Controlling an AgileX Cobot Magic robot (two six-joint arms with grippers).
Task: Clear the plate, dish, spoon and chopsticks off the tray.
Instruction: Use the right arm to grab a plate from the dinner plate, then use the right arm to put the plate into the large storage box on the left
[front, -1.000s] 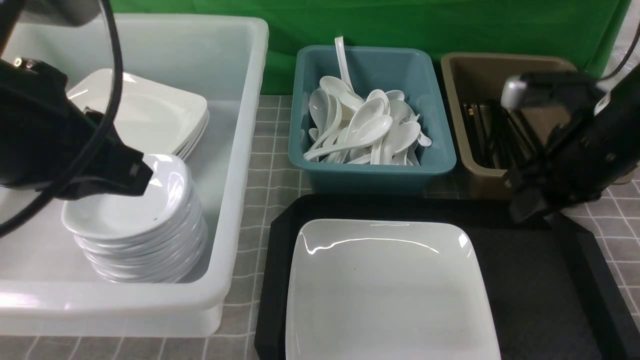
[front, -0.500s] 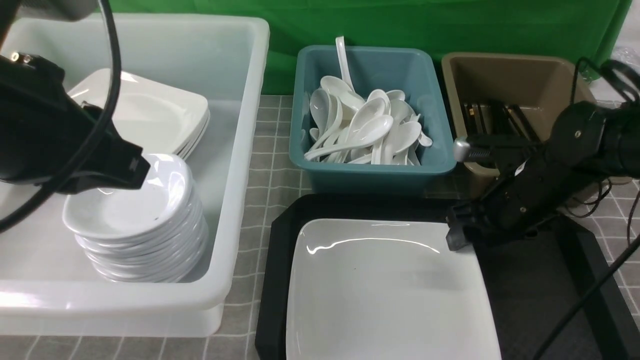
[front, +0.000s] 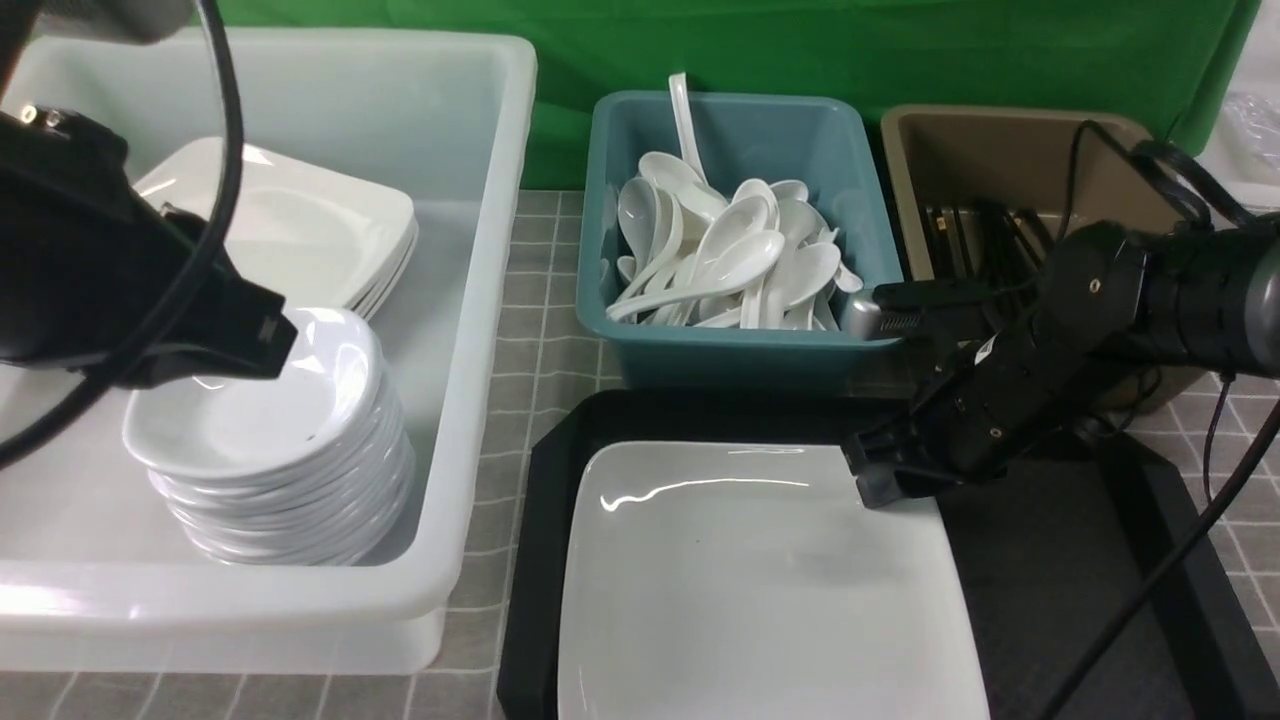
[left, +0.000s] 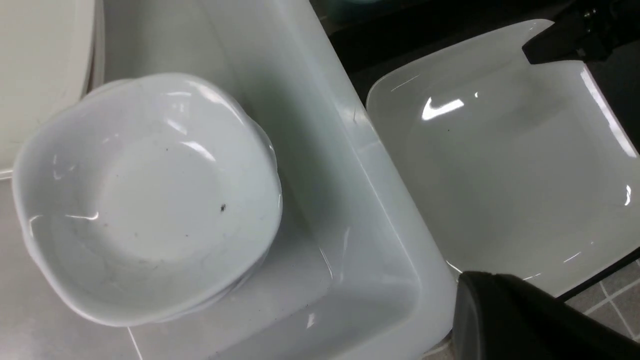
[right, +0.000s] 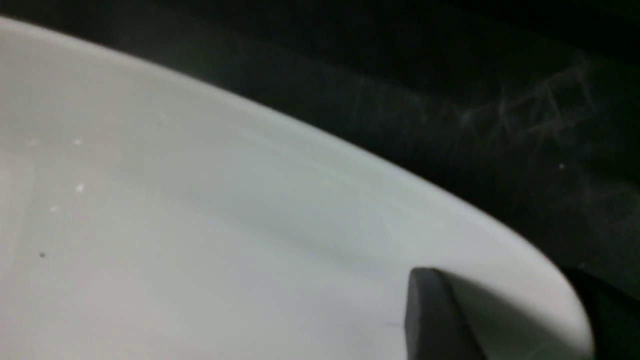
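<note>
From the front, the plate (front: 760, 590) lies on the tray (front: 1080, 600) with the right gripper (front: 880, 485) at its far right corner; the closed left gripper (front: 265, 345) hangs farther off. The right wrist view shows one finger (right: 435, 320) over the rim, but not whether the jaws squeeze it.

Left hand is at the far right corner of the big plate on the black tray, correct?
No, wrong arm. It is the right hand that is at the far right corner of the plate on the black tray. The front view shows it.
</note>
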